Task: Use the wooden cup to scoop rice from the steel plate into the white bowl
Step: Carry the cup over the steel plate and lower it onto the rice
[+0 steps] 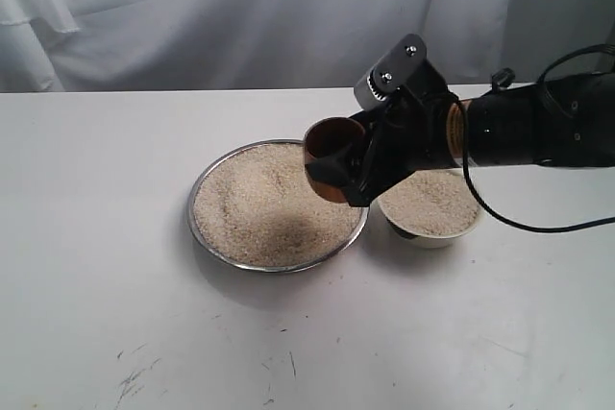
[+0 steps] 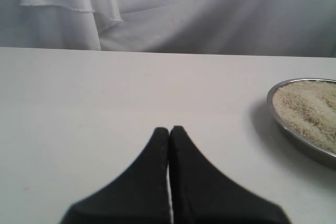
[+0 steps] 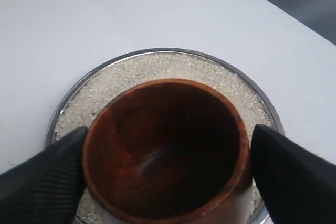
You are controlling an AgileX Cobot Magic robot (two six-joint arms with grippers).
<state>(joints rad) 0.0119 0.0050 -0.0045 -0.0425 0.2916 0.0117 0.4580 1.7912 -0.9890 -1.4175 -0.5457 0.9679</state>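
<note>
The steel plate (image 1: 204, 232) lies mid-table, heaped with rice (image 1: 259, 204). Above its right edge my right gripper (image 1: 344, 168) is shut on the wooden cup (image 1: 332, 146), which is tilted with its base toward the plate. In the right wrist view the wooden cup (image 3: 165, 150) sits empty between both fingers (image 3: 44, 179), with rice (image 3: 152, 66) and the plate rim (image 3: 157, 51) behind it. The white bowl (image 1: 430, 235) stands just right of the plate, holding rice, partly hidden by the arm. My left gripper (image 2: 169, 129) is shut and empty, hovering over bare table left of the steel plate (image 2: 278, 124).
A white cloth backdrop (image 1: 240, 16) hangs behind the table. The right arm's black cable (image 1: 538, 228) loops above the table near the bowl. White tabletop (image 1: 96, 237) stretches left of and in front of the plate.
</note>
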